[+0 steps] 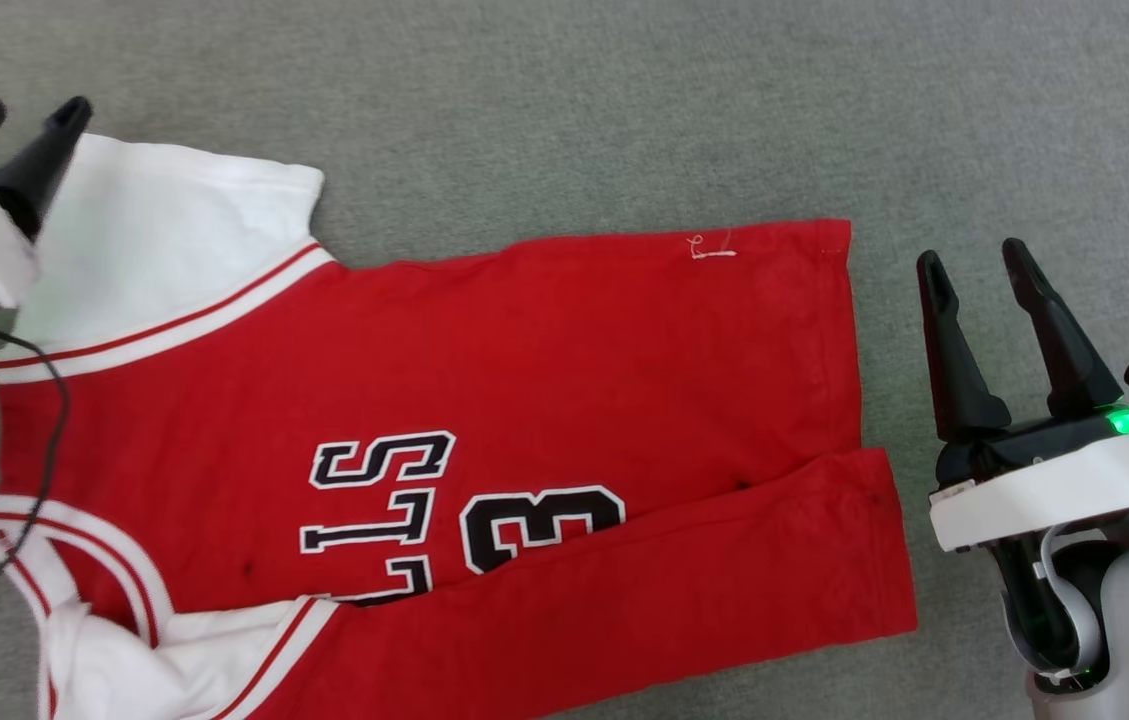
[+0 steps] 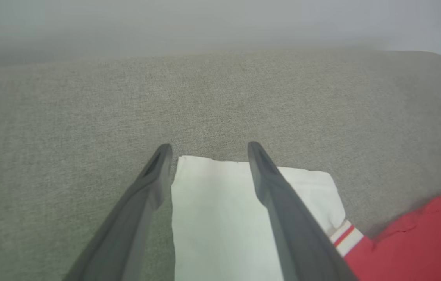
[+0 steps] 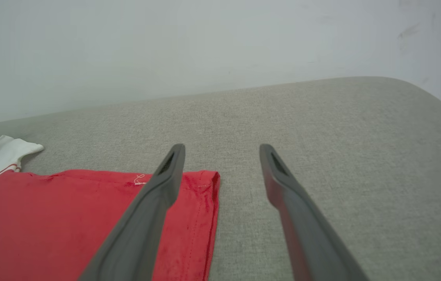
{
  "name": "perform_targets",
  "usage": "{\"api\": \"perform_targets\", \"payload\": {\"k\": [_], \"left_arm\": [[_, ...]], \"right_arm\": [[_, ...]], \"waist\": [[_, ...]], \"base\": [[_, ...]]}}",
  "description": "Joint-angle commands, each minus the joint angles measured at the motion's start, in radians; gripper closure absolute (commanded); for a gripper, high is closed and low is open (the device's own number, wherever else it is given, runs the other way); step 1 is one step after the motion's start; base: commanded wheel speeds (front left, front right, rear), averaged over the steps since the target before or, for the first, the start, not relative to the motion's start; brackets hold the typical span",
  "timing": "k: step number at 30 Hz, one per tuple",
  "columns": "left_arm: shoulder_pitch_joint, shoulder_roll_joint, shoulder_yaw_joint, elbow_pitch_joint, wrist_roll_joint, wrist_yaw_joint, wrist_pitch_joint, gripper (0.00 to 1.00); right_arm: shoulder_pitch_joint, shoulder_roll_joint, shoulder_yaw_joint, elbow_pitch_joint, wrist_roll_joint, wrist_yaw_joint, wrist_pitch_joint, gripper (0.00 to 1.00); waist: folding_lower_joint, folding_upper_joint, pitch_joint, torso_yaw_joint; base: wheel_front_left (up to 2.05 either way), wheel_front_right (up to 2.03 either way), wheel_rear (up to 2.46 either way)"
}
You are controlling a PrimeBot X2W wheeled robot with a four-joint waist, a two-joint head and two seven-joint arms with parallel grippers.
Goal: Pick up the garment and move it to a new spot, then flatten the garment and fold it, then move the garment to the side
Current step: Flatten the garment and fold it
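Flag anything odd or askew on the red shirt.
The garment has its near side folded over on a slant, hiding part of the black lettering. A loose white thread lies near the hem. Nothing looks torn.

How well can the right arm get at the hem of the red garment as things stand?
Probably yes. The right tool is open and sits just beside the garment, close to its hem. Between them lies bare grey surface, with nothing in the way.

Lettering (image 1: pixel 394 520) — half under garment (image 1: pixel 524 330) fold
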Motion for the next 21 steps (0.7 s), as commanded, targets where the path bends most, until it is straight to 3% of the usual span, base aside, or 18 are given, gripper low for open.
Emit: {"api": "perform_targets", "payload": {"k": [1,8,14,15,17,21], "left_arm": [[-0.040,0.038,-0.006,0.019,-0.033,-0.011,0.098,0.00],[-0.115,0.132,-0.057,0.020,-0.086,0.033,0.424,0.00],[-0.076,0.126,-0.109,0.044,-0.114,0.081,0.559,0.00],[-0.063,0.118,-0.118,0.050,-0.124,0.087,0.578,0.24],[-0.045,0.100,-0.126,0.055,-0.136,0.095,0.593,1.00],[-0.051,0.078,-0.126,0.051,-0.116,0.084,0.533,1.00]], "right_arm": [[-0.022,0.010,0.004,0.007,0.009,0.000,-0.006,0.00],[-0.036,0.022,0.016,0.036,0.026,0.000,-0.013,0.00],[-0.054,0.025,0.023,0.053,0.043,0.000,-0.023,0.00],[-0.055,0.025,0.024,0.056,0.049,0.000,-0.022,0.00],[-0.056,0.017,0.028,0.062,0.059,0.000,-0.014,0.00],[-0.062,-0.007,0.024,0.066,0.099,0.000,0.016,0.00]], "waist": [[-0.0002,0.0000,0.045,-0.039],[-0.0002,0.0000,0.086,-0.068],[-0.0002,0.0000,0.119,-0.085],[-0.0002,0.0000,0.121,-0.088],[-0.0002,0.0000,0.123,-0.090],[-0.0002,0.0000,0.114,-0.080]], "base": [[0.00,0.00,0.00],[0.00,0.00,0.00],[0.00,0.00,0.00],[0.00,0.00,0.00],[0.00,0.00,0.00],[0.00,0.00,0.00]]}}
